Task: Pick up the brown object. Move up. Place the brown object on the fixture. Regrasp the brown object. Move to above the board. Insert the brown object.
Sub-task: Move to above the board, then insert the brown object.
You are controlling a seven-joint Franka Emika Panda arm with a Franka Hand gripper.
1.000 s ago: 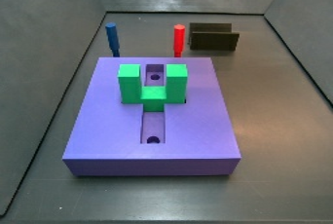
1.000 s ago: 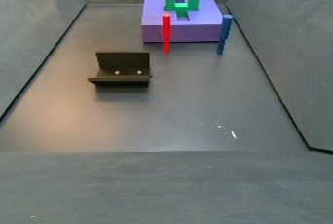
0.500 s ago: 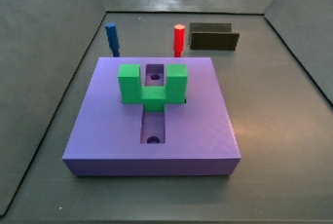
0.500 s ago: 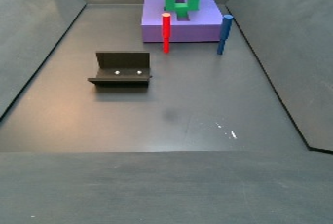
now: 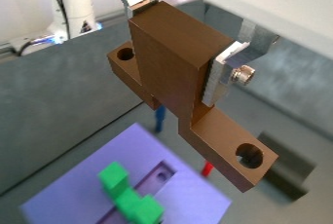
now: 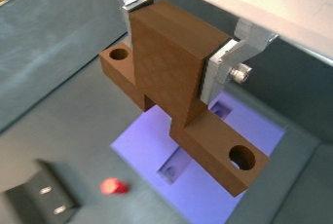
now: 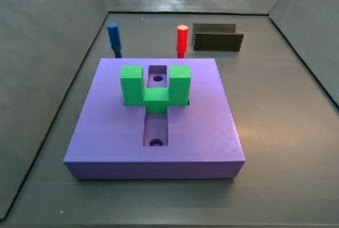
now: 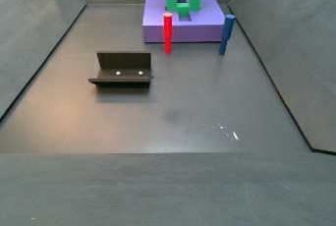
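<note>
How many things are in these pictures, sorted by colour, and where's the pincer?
Brown: 1, the brown object, held in the pincer above the board
Purple: 1, the board
Green: 1, the U-shaped block
Red: 1, a peg
Blue: 1, a peg
Dark: 1, the fixture
Total: 6

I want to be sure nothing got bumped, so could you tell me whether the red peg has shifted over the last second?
No. In a side view the red peg stands beside the fixture exactly as before. The pincer shows only in the wrist views.

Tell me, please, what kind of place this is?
Probably a robot test cell for assembly: grey walled floor, purple board with green block, dark fixture. The gripper holds the brown object above the board.
</note>
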